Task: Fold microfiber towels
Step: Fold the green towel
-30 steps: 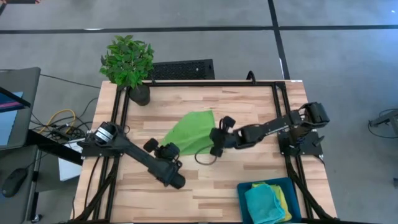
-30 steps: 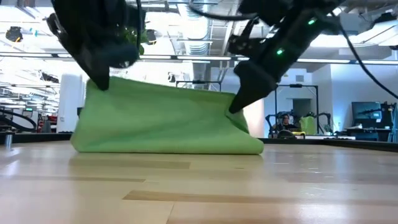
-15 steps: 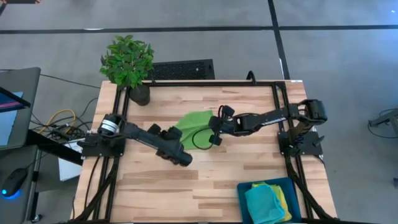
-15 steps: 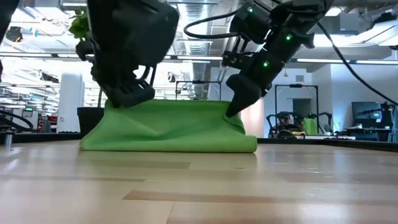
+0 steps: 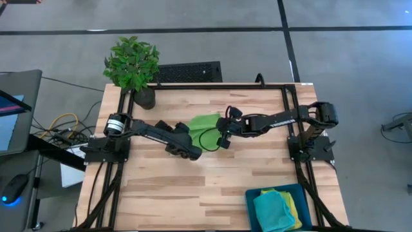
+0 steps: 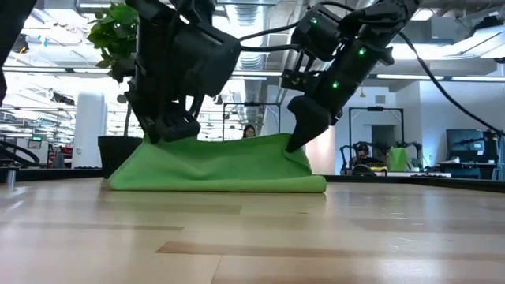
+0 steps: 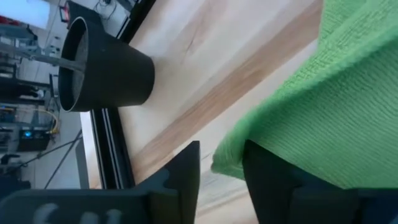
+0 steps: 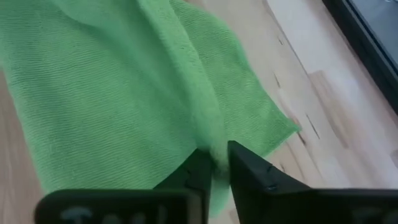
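Observation:
A lime green microfiber towel (image 5: 205, 122) lies folded over on itself mid-table, its lower layer flat on the wood (image 6: 221, 167). My left gripper (image 7: 221, 165) stands open at the towel's left near corner, with the cloth's edge (image 7: 231, 160) in the gap between its fingers. My right gripper (image 8: 217, 163) is opening on the towel's right side, where the cloth peaks up (image 6: 289, 140). Turquoise and yellow towels (image 5: 273, 207) lie in a blue bin. My left gripper has the towel's edge between its open fingers; whether a finger touches it, I cannot tell. My right gripper is letting go of a raised fold of the towel (image 8: 214, 148) between its two fingers, slanting down from above. The cloth rises to the fingers there; the rest lies on the table.
A potted plant (image 5: 132, 64) stands at the table's far left corner, its black pot (image 7: 102, 65) not far from the left gripper. The blue bin (image 5: 252, 196) sits at the near right corner. Black rails (image 5: 291, 116) run along the table's sides. Bare wood lies toward the near edge.
Both grippers have gone toward the table's far edge and down, taking the towel's near edge with them. The towel, which stood tall between them, has been folded over onto its far part and now lies low and narrower.

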